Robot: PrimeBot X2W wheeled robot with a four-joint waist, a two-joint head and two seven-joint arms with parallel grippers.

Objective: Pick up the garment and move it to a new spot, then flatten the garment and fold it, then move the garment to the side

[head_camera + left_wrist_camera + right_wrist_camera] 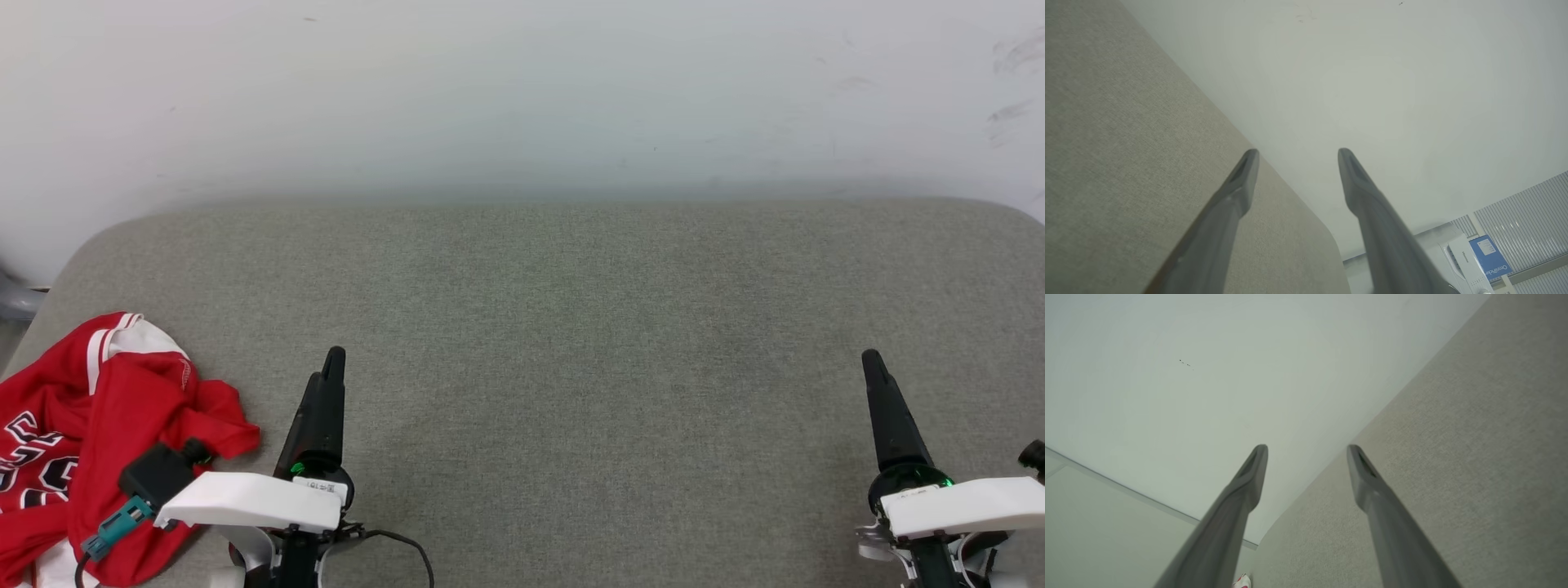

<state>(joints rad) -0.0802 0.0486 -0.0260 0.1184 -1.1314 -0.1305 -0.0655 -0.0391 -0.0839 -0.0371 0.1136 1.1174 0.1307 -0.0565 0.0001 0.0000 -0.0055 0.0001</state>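
- The red jersey shirt with white sleeves, striped trim and black letters lies in a crumpled heap on the grey cloth-covered desk with round corners. It is off to the left of the left jaws, back by that arm's wrist. It is well apart from the right jaws.
- The left jaws are spread apart with nothing between them. The right jaws are spread apart too, and empty. Both point across the desk to the plain white wall.
- The shirt looks thin, soft and light. I think it will flop, sag and bunch up when lifted. It won't break.
- Thin cloth can slide out of a tiny pinch, so a good bite of cloth is best.
- A good place to grab, I think, is the raised red fold nearest the left jaws. The striped edge at the top of the heap could work too.
- The desk top looks rough and woven, so the shirt may drag a bit when pulled flat.
- Nothing is picked up yet.
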